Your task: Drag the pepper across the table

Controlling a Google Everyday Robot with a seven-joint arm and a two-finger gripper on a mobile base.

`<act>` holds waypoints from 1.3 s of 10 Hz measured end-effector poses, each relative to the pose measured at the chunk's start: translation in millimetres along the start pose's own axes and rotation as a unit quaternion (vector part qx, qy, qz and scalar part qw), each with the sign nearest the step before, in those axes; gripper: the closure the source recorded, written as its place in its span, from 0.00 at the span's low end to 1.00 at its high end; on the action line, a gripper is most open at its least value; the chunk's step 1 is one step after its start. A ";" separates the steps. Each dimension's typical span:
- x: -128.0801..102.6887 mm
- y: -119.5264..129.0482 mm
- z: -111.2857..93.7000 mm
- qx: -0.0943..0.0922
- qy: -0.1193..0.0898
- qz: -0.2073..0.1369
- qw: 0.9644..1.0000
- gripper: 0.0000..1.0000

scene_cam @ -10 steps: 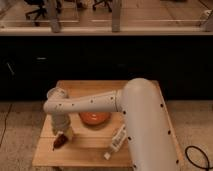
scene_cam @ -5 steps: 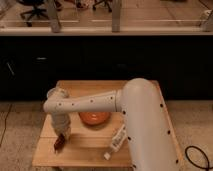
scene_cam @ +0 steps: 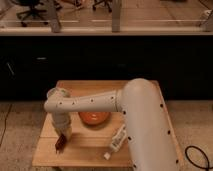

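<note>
The small dark reddish-brown pepper (scene_cam: 59,145) lies on the light-wood table (scene_cam: 85,88) near its front left corner. My gripper (scene_cam: 63,139) hangs from the white arm, pointing down, right at the pepper and over its upper end. The pepper's lower tip sticks out below the gripper toward the table's front edge. Part of the pepper is hidden by the gripper.
A round orange bowl (scene_cam: 94,118) sits mid-table, just right of the gripper. A clear plastic bottle (scene_cam: 116,142) lies on its side near the front edge, right of the pepper. My white arm (scene_cam: 145,125) covers the table's right side. A dark cabinet wall stands behind.
The gripper has closed at the pepper. The bowl and the bottle have not moved.
</note>
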 end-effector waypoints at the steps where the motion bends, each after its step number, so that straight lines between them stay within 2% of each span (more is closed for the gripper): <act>1: 0.7 0.3 0.2 -0.001 0.001 0.000 1.000 1.00; 7: 11.8 1.8 3.2 -0.009 0.010 0.016 1.000 1.00; 13: 19.8 5.0 4.1 -0.011 0.009 0.027 1.000 1.00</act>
